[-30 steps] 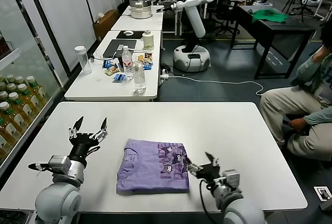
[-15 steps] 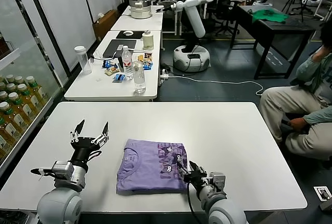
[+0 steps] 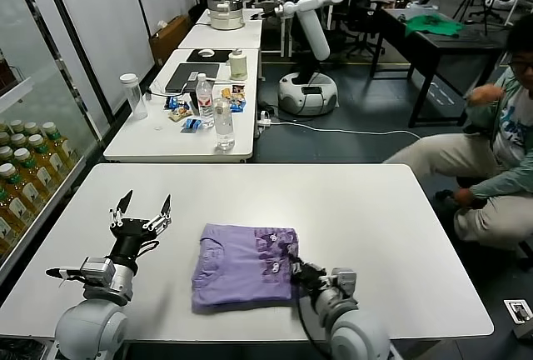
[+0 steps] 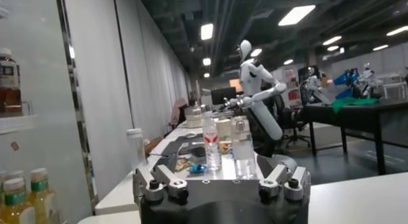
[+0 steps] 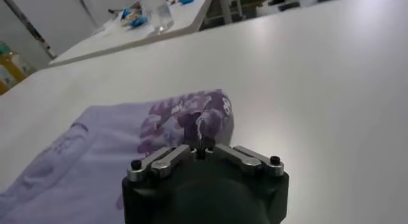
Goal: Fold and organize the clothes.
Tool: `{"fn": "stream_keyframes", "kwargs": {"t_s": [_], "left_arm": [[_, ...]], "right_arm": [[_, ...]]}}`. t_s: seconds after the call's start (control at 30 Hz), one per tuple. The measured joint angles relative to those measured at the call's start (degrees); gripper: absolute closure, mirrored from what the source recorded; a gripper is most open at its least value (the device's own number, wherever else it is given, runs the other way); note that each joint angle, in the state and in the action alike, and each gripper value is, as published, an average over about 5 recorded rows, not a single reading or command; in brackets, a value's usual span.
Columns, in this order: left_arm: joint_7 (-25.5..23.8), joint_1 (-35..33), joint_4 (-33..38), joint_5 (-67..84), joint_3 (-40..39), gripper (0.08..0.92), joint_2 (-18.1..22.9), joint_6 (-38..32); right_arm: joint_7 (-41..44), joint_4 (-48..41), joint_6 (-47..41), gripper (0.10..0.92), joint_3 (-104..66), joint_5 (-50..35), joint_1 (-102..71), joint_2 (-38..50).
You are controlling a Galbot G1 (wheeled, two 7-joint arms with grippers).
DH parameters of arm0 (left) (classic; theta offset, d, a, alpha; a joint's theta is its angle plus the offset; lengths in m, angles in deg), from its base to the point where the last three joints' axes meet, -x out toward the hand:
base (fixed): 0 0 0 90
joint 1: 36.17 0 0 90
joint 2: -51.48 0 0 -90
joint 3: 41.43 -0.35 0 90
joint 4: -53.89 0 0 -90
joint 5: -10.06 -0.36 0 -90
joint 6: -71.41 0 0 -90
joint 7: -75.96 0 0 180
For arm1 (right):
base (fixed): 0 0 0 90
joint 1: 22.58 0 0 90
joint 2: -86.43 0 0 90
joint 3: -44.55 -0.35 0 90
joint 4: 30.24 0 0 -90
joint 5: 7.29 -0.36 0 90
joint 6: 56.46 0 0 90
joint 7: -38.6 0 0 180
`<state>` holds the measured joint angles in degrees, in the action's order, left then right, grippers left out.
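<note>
The lavender T-shirt (image 3: 241,264) lies folded into a rectangle on the white table (image 3: 375,218), with its darker purple print on its right part. My right gripper (image 3: 296,270) is low at the shirt's near right edge, shut on the fabric there. In the right wrist view the fingers meet at the printed edge (image 5: 201,144) of the T-shirt (image 5: 121,155). My left gripper (image 3: 143,207) is open and empty, pointing up above the table, left of the shirt and apart from it. The left wrist view shows only its base and spread links (image 4: 220,177).
A second table (image 3: 166,147) with water bottles, snacks and a laptop stands behind. A shelf of drink bottles (image 3: 25,168) is at the left. A seated person (image 3: 500,168) is at the right, beyond the table's edge. Another robot (image 3: 308,35) stands far back.
My right gripper moved left to the shirt's near right edge and closed from open to shut on it. The shirt's right edge shifted slightly. The person at the right moved.
</note>
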<state>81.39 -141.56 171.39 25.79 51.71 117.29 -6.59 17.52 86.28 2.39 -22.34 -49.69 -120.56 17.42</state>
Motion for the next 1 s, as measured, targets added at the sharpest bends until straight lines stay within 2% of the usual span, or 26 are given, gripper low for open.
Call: {"fn": "stream_keyframes", "kwargs": {"t_s": [0.23, 0.33, 0.7, 1.0], "left_arm": [[-1.1, 1.0, -1.1, -0.1, -0.5, 0.177, 0.3, -0.4], [-1.6, 1.1, -1.3, -0.4, -1.1, 0.177, 0.6, -0.5], [-2.5, 0.9, -2.6, -0.8, -1.1, 0.177, 0.7, -1.9], [-3.7, 2.2, -4.6, -2.3, -1.8, 0.177, 1.5, -4.5]], "right_arm": [[0.8, 2.5, -1.0, 0.901, -6.4, -0.9, -0.5, 4.5], [1.9, 3.1, -1.3, 0.864, -7.6, 0.2, -1.8, 4.9], [6.5, 6.6, -1.5, 0.554, -14.8, 4.5, -2.3, 7.0], [10.5, 4.4, 1.1, 0.295, -16.8, 14.2, -1.0, 6.3]]}}
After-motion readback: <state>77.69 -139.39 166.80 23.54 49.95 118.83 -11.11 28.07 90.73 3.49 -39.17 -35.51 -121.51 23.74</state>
